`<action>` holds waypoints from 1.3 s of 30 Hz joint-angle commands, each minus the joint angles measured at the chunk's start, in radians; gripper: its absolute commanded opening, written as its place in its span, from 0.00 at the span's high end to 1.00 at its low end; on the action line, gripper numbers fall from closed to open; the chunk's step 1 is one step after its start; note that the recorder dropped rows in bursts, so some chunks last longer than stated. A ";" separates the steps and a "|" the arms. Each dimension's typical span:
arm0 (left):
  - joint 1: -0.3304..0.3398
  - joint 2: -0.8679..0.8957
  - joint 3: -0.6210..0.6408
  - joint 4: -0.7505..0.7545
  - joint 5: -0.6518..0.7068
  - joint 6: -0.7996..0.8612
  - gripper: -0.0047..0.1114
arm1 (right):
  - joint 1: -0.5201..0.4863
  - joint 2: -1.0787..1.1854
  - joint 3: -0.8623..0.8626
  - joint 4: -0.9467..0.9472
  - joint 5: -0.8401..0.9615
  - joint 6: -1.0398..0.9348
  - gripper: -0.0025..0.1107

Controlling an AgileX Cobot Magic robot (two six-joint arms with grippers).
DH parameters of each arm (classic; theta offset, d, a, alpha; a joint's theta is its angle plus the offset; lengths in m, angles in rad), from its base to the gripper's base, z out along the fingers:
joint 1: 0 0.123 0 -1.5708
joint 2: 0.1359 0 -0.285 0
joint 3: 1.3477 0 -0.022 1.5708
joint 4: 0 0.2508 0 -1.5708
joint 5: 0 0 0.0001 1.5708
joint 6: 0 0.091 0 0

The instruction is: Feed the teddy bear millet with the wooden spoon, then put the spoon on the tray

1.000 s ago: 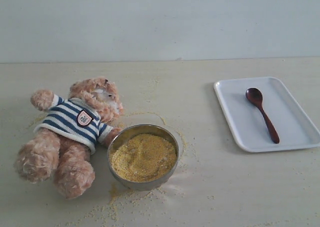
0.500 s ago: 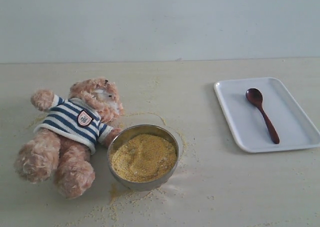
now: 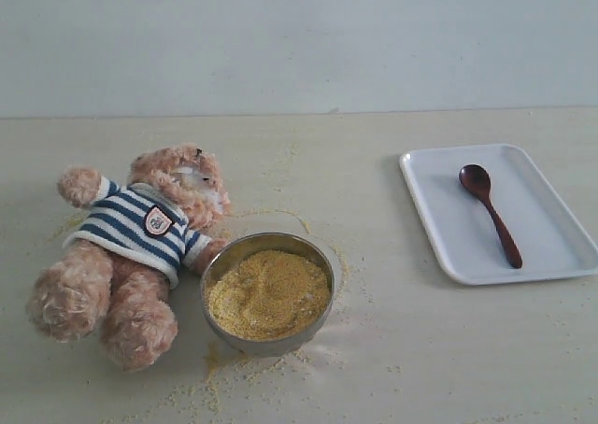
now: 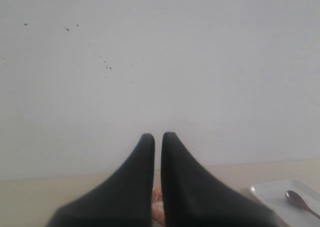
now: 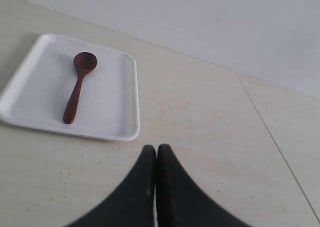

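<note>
1 wooden spoon (image 3: 494, 220) lies flat on the tray (image 3: 551, 230), untouched.

The bear (image 3: 131, 276) is fluffy plush with a long, shaggy pile. Its shirt (image 3: 117, 226) is matt knitted cloth and carries a small badge (image 3: 157, 220) that looks like fabric. The millet (image 3: 269, 293) is fine, dry and grainy, with a dull finish. The bowl (image 3: 271, 346) is smooth metal with a soft sheen. The spoon (image 3: 491, 214) is dark wood, polished to a slight gloss. The tray (image 3: 551, 242) is smooth white plastic, faintly glossy. The surface (image 3: 439, 349) is pale and matt with a faint wood-like grain. The wall (image 3: 299, 41) is plain and matt. The left tool (image 4: 157, 136) and right tool (image 5: 156, 147) are smooth matt black.
</note>
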 commanded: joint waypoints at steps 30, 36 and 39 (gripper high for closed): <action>-0.008 -0.014 0.341 0.920 -0.515 -0.930 0.92 | -0.003 -0.004 -0.001 0.002 -0.002 0.002 0.98; -0.074 -0.014 0.341 1.025 -0.239 -0.981 0.92 | -0.003 -0.004 -0.001 0.002 -0.002 0.002 0.98; -0.118 -0.014 0.341 1.028 -0.081 -0.881 0.92 | -0.003 -0.004 -0.001 0.002 -0.002 0.001 0.98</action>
